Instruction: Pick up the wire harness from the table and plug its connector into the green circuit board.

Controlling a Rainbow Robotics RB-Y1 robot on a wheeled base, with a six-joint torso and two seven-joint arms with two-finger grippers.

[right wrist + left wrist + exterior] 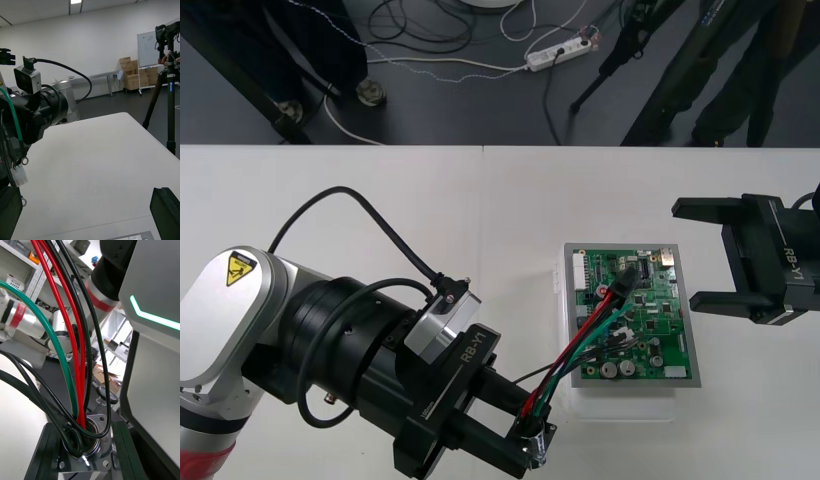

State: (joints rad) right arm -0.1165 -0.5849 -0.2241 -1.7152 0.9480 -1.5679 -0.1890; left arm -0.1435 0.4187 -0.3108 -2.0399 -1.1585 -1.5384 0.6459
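Item one, tabletop (380, 210): we record a plain light surface carrying a green circuit board (662, 330) on a white base (630, 400), right of centre. Item two, wire harness (585, 335): we find it lifted off the tabletop and held by the left gripper, its wires standing free above the board. Its round metal socket (536, 437) is at the near end. Its red, green and black wires (71, 352) run up and away to the small black plug (630, 275), which is in the air over the far half of the board; the plug is not seated there. Item three, left gripper (525, 430): we note it coming in from the near left, just beside the near left corner of the base. Its fingers (44, 453) are closed onto the socket's flange, one on each side, with the wires rising from between them. Item four, right gripper (685, 255): we note it at the right side of the tabletop, just beside the board's right edge, pointing toward the board, near the plug but apart from it. Its fingers (710, 208) are spread wide with nothing between them. In the right wrist view we see the left gripper close ahead, with the green wire crossing in front of it.
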